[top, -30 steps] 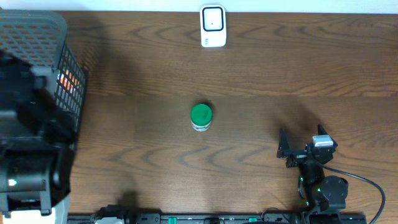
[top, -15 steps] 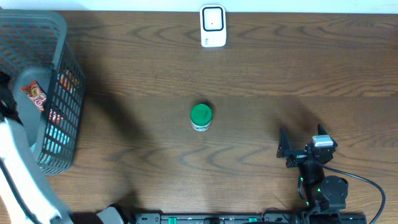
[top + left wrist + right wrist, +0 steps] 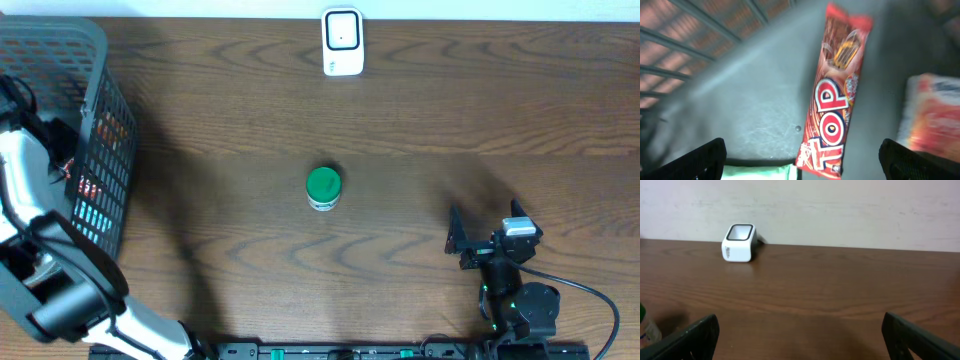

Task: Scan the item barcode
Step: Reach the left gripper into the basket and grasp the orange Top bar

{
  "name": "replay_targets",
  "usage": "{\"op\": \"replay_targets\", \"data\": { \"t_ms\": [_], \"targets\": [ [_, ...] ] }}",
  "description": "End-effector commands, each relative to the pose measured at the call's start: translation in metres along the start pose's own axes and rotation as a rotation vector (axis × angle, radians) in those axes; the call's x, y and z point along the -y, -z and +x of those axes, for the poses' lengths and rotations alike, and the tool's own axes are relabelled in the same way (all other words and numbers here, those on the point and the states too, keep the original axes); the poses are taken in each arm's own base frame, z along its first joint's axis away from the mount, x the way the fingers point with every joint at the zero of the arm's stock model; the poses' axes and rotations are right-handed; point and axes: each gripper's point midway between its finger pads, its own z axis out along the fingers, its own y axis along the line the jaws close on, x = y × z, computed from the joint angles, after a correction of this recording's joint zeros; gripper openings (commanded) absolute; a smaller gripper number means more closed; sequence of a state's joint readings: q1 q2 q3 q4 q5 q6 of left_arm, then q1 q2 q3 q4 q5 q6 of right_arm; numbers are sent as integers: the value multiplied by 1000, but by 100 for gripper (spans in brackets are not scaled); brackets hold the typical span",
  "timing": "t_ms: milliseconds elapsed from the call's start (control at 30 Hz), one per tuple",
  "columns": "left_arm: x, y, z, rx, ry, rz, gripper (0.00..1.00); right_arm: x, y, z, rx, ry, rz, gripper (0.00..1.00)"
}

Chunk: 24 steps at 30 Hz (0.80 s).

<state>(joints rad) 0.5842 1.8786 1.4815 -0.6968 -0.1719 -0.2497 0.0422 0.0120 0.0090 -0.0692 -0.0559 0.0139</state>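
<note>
**TOP bar [image 3: 837, 100] on basket [image 3: 95, 60] floor**

The left fingers [image 3: 700, 162] stand wide inside the grey basket, with the red bar lying flat between them. The right fingers [image 3: 695, 335] stand wide and hold nothing, low at the counter's [image 3: 450, 120] near right. The white scanner [image 3: 342, 42] sits at the far edge, and a green-lidded jar [image 3: 323, 187] stands mid-counter.

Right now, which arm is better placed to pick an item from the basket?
Left: the left gripper, open, hangs over the TOP bar inside the basket; the right gripper sits open across the table.
</note>
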Motion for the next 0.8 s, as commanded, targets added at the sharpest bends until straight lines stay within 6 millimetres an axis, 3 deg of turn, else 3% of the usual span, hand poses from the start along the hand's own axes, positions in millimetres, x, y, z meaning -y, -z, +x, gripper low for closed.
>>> {"op": "replay_targets", "data": {
  "t_ms": [0,167,500,567,700,767],
  "targets": [
    [5,-23,8,-45,7,-7,98,2,0,1,1,0,6,99],
    [9,-49,16,-79,-2,-15,98,2,0,1,1,0,6,99],
    [31,-80,22,-104,3,73,99,2,0,1,1,0,6,99],
    [31,-85,25,-115,-1,68,84,2,0,1,1,0,6,99],
    [27,-88,27,-119,-6,42,40,2,0,1,1,0,6,99],
    [20,-87,25,-107,-9,5,30,2,0,1,1,0,7,99]
  ]
}}
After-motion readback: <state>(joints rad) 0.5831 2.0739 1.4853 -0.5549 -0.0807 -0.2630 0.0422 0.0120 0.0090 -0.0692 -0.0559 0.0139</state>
